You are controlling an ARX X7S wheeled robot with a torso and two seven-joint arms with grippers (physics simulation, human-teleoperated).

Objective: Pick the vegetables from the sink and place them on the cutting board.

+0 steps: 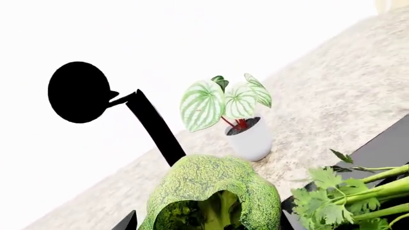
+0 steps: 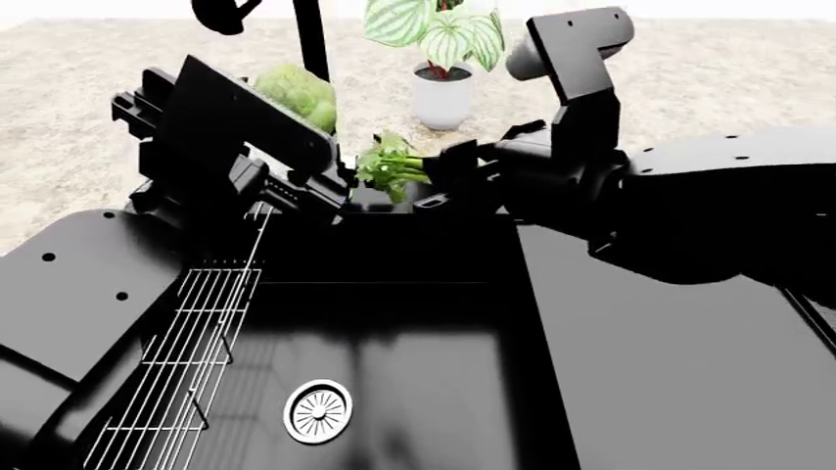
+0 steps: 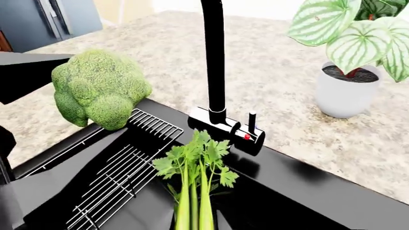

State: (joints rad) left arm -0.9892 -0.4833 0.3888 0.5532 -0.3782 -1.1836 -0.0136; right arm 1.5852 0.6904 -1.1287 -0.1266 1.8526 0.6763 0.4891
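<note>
My left gripper (image 1: pixel 208 224) is shut on the broccoli floret (image 1: pixel 211 187), stem towards the camera, and holds it in the air above the back of the black sink (image 2: pixel 392 323). In the head view the broccoli (image 2: pixel 298 93) shows behind the left arm. My right gripper (image 3: pixel 195 226) is shut on the pale-green celery stalk (image 3: pixel 193 191), its leafy top pointing at the faucet (image 3: pixel 214 62). In the head view the celery (image 2: pixel 390 166) hangs over the sink's back edge, close to the broccoli. The cutting board is to the right of the basin.
A potted plant in a white pot (image 2: pixel 441 93) stands on the speckled counter (image 2: pixel 731 88) behind the sink. A wire rack (image 2: pixel 183 362) lies along the basin's left side and a round steel drain (image 2: pixel 317 411) sits in its floor. The two arms are close together.
</note>
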